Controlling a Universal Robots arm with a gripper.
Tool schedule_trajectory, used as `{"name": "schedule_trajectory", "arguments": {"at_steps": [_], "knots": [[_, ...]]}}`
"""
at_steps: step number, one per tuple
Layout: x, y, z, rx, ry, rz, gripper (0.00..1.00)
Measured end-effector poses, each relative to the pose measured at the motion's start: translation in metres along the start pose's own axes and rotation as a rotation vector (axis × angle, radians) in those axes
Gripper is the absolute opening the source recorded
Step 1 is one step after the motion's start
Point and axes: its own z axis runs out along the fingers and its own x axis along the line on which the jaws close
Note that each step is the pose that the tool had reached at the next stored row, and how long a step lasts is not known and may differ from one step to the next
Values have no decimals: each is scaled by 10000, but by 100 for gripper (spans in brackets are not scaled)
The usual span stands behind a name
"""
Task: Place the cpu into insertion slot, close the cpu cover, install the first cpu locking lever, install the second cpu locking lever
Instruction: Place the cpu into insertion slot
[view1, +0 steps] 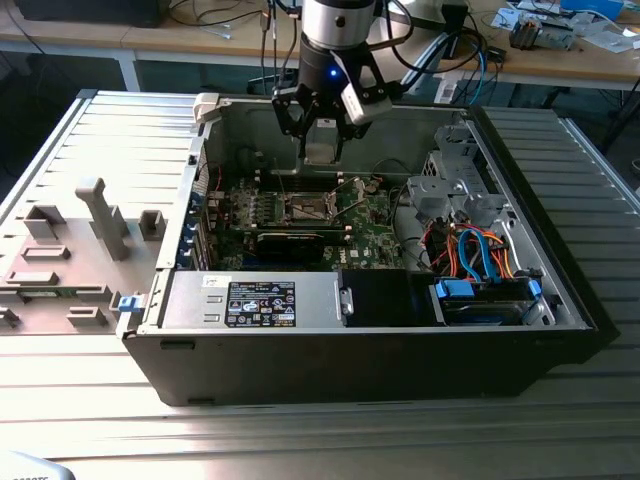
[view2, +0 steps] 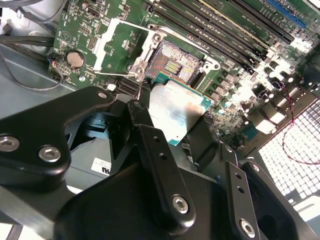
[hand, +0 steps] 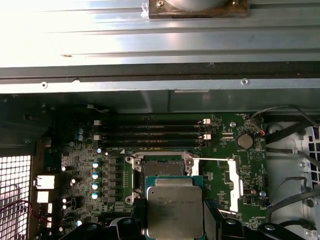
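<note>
Your gripper (view2: 172, 127) is clamped on the cpu (view2: 177, 110), with its fingers (view2: 142, 130) pinching two opposite edges and the dull metal face showing in both wrist views. Treat the chip as light, thin and stiff. It won't flex, but the lid looks slick and the contact side is likely fragile, so the edge hold looks right; keep the squeeze modest and the chip level. It hangs above the board, clear of it, just short of the insertion slot (view2: 177, 65), which lies open and bare just beyond. The cpu cover (view2: 102, 45) is swung open to one side of the slot. Farther on, the memory sticks (hand: 150, 131) cross the green motherboard (hand: 75, 150), then comes the wall of the computer case (view1: 420, 125).
</note>
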Motion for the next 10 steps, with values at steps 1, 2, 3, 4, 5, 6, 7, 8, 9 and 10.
{"name": "schedule_trajectory", "arguments": {"at_steps": [1, 2, 3, 4, 5, 6, 7, 8, 9, 10], "knots": [[1, 0, 2, 0, 0, 1, 54], [1, 0, 4, 0, 0, 0, 54], [2, -1, 11, 0, 0, 0, 54], [3, -2, 20, 0, 0, 0, 54], [3, -2, 22, 0, 0, 0, 54], [3, -2, 23, 0, 0, 0, 54], [3, -2, 26, 0, 0, 0, 54], [3, -2, 27, 0, 0, 0, 54], [3, -3, 28, 0, 0, 0, 54], [3, -3, 31, 0, 0, 0, 54]]}}
